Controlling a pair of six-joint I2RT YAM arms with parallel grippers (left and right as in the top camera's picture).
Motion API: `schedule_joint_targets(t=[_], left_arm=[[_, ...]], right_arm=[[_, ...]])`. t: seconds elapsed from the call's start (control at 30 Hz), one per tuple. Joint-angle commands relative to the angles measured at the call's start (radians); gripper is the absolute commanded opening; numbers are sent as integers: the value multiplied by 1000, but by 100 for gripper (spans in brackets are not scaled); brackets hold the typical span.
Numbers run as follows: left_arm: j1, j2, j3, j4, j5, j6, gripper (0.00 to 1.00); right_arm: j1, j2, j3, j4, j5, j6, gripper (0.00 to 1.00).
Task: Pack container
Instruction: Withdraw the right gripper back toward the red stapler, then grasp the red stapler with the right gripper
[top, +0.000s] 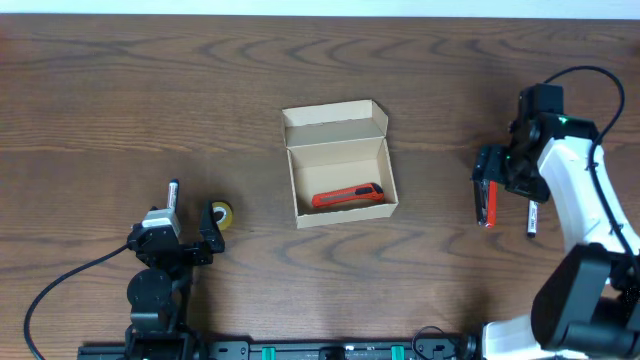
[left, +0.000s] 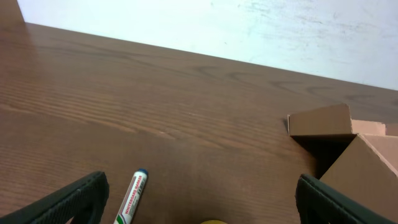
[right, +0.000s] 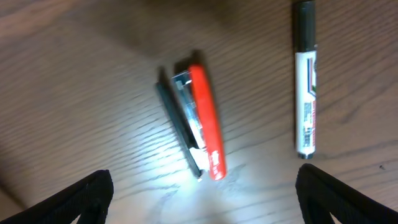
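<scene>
Overhead, the container (top: 336, 160) sits open mid-table, lid flap up, with a red utility knife (top: 347, 197) inside. The right gripper (right: 200, 199), spread wide, hangs over a red stapler (right: 200, 121) beside a black marker (right: 306, 81). The left gripper (left: 200, 200), equally wide, hangs over a blue-capped marker (left: 132, 198).

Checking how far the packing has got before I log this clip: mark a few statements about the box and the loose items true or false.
1. The box has its lid open. True.
2. The box is empty. False: an orange cutter lies inside it.
3. The right jaws grip the stapler. False: they are open above it, and it lies on the table.
4. A marker lies beside the stapler. True.
5. A yellow tape roll lies on the table near the left jaws. True.
</scene>
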Motion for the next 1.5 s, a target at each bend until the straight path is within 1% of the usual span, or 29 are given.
schedule_joint_targets(t=[0.0,0.23,0.57,0.67,0.7,0.73,0.83,0.87,0.93,0.97,1.0,1.1,1.2,1.27,1.37,1.47], left_arm=[[6,1,-27,-30,4,-7,95],[6,1,-27,-30,4,-7,95],[6,1,-27,-29,4,-8,95],[6,1,-27,-29,4,-8,95],[6,1,-27,-29,4,-7,95],[6,1,-27,-29,4,-8,96],[6,1,-27,-29,4,-8,95],[6,1,-27,-29,4,-8,95],[6,1,-27,-29,4,-15,95],[6,1,-27,-29,4,-15,95],[6,1,-27,-29,4,-15,95],[6,1,-27,-29,4,-15,95],[6,1,-27,-29,4,-15,95],[6,1,-27,-29,4,-15,95],[6,1,-27,-29,4,-15,96],[6,1,-27,-29,4,-14,95]], right_arm=[[-27,72,-5,20,-2,-50,86],[-31,196,-5,74,-14,-84,86],[-31,308,-5,110,-31,-93,86],[-31,325,-5,111,-35,-100,84],[-31,327,-5,112,-35,-103,81],[-31,328,-5,113,-36,-103,76],[-31,328,-5,113,-35,-107,55],[-31,328,-5,113,-35,-107,52],[-31,328,-5,113,-35,-107,40],[-31,328,-5,113,-35,-107,32],[-31,328,-5,113,-35,-107,28],[-31,328,-5,113,-35,-111,4],[-29,328,-5,116,-37,-121,1],[-20,328,-4,121,-64,-143,1],[3,312,5,129,-161,-203,1],[36,256,31,136,-266,-244,1]])
